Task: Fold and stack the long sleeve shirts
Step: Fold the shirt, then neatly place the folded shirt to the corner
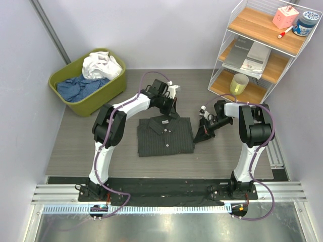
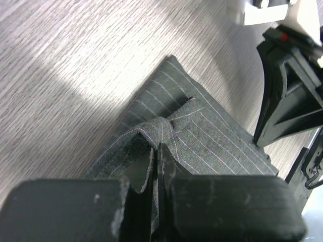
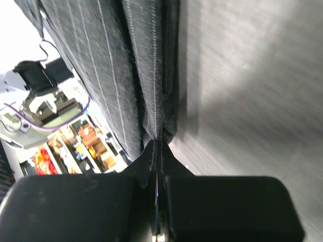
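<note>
**A:** What are the fingers doing right now?

**B:** The left fingers are pinching shut on a gathered ridge of the shirt, up at its far edge by the collar. The right fingers are clamping tight on the shirt's right-hand edge, with the cloth running straight out from between them.

**A:** And how is the shirt looking?

**B:** It is lying as a folded, roughly square block in the middle of the bench, between the two arms. Its collar is pointing away from the arm bases. It is showing dark charcoal cloth with thin pale pinstripes, and the button placket is running down its middle.

**A:** Are you reading any writing?

**B:** A small pale tag is sitting inside the collar, but its print is coming out too small to read. The same is going for the label on the blue-lidded jar.

**A:** What is standing around it?

**B:** The bench is showing a grey wood grain. An olive bin is standing at the far left, holding a white garment and a blue garment. A white wire rack with wooden shelves is standing at the far right. It is carrying the jar and a pink box on top, papers in the middle and a yellow cup at the bottom. Pale lilac walls are closing in the space.
</note>
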